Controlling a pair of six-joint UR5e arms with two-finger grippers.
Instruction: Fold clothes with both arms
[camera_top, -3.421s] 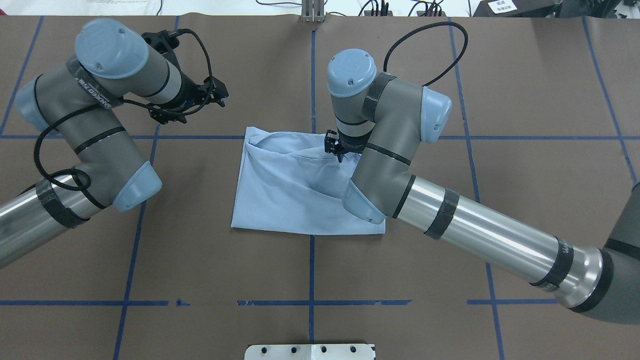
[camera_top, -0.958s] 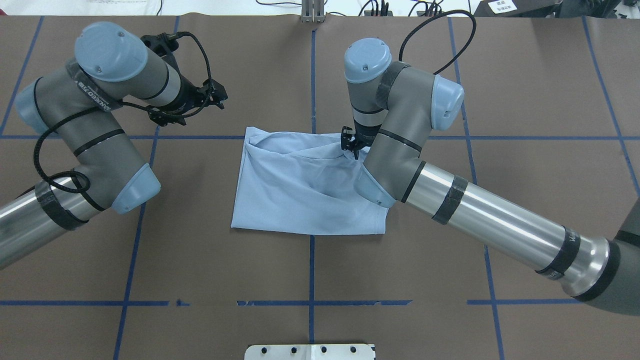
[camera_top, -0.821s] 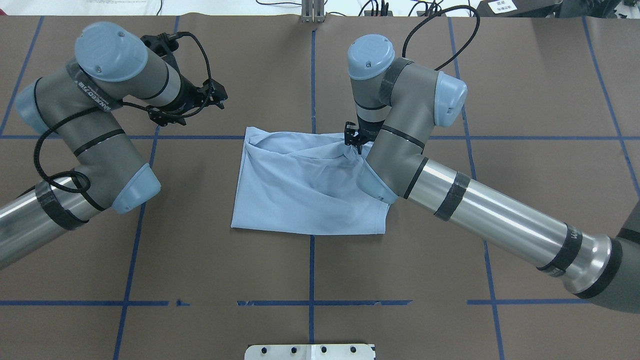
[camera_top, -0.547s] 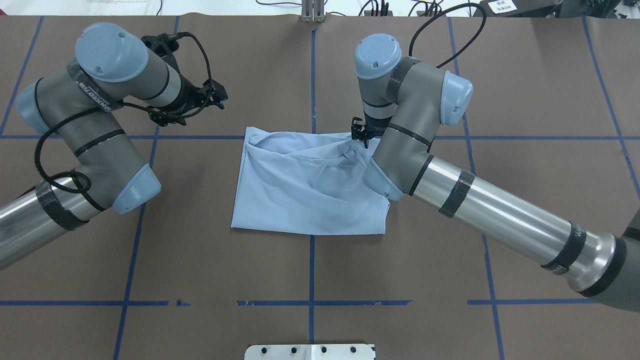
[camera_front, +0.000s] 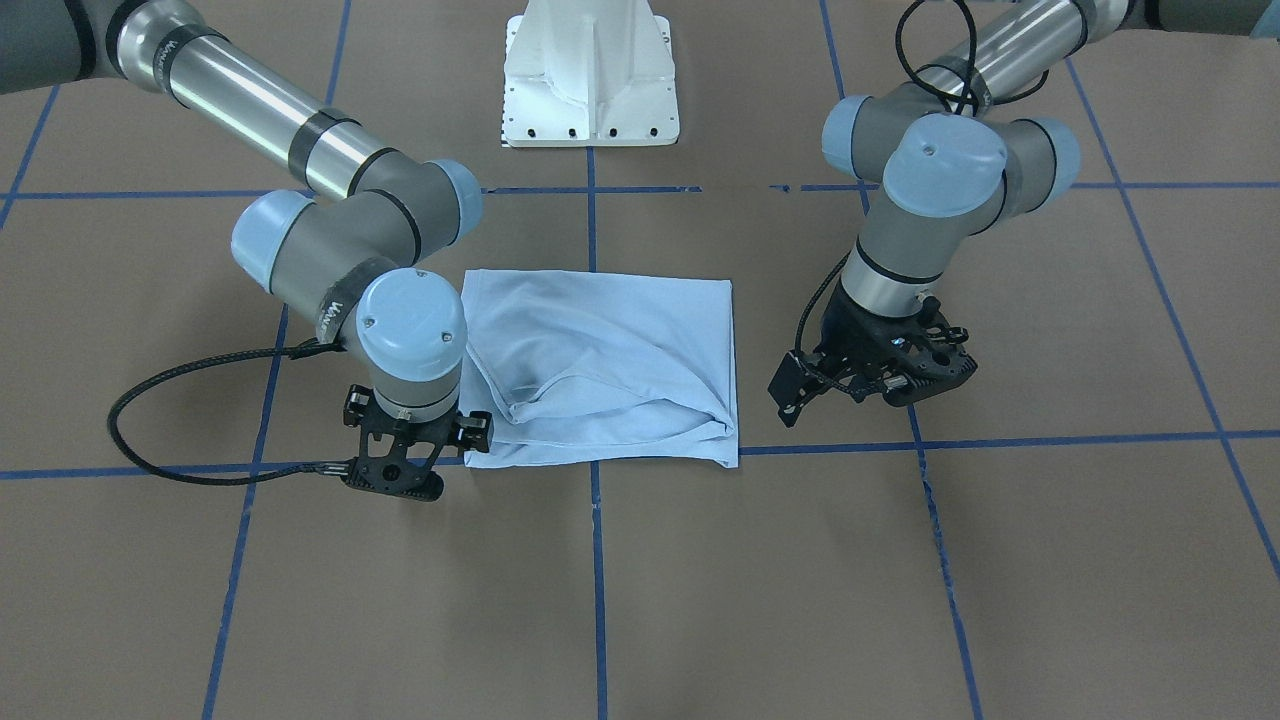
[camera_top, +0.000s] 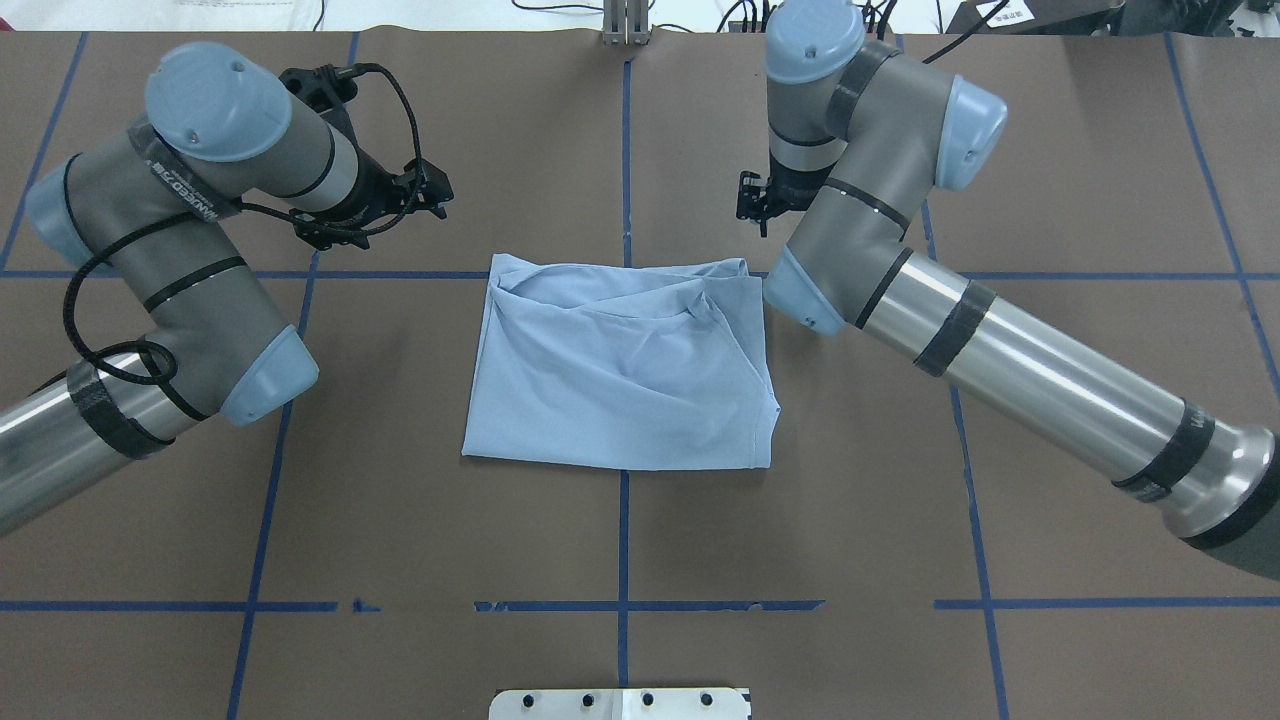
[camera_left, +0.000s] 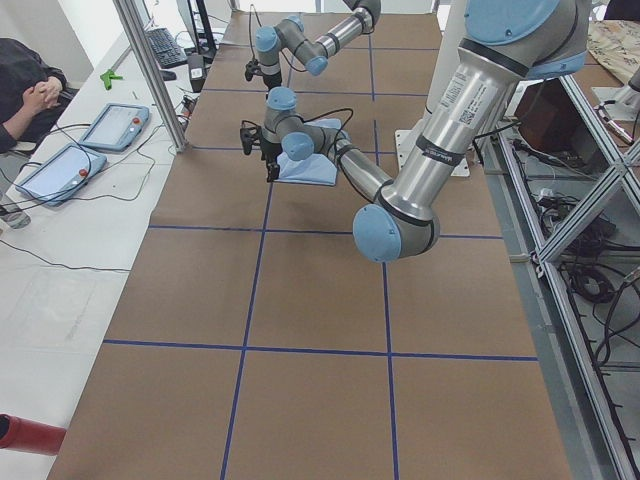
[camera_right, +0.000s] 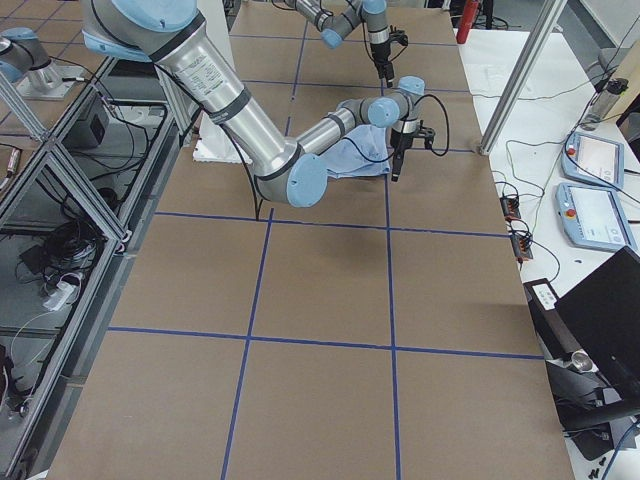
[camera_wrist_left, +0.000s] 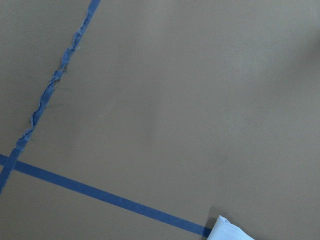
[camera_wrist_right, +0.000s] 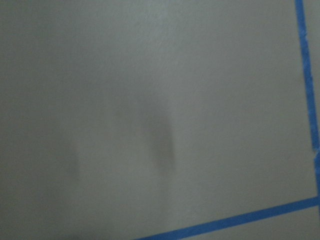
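The pale blue T-shirt (camera_top: 620, 370) lies folded into a rough square at the table's middle (camera_front: 600, 360), rumpled along its far edge; print and collar are hidden. My right gripper (camera_top: 752, 212) hangs just beyond the shirt's far right corner, open and holding nothing; in the front-facing view it (camera_front: 398, 485) points down beside that corner. My left gripper (camera_top: 438, 192) hovers open above bare table, off the shirt's far left corner (camera_front: 905, 390). The left wrist view catches only a shirt corner (camera_wrist_left: 227, 231).
Blue tape lines (camera_top: 623, 150) grid the brown table cover. The white pedestal base (camera_front: 590, 90) stands at the robot's side. A person (camera_left: 30, 90) sits past the table's far edge beside tablets (camera_left: 110, 125). Brown table surrounds the shirt.
My right gripper dragged the shirt's upper layer to the right, let it go, then rose away toward the far side. The fold now reaches the right edge. The left arm barely moved.
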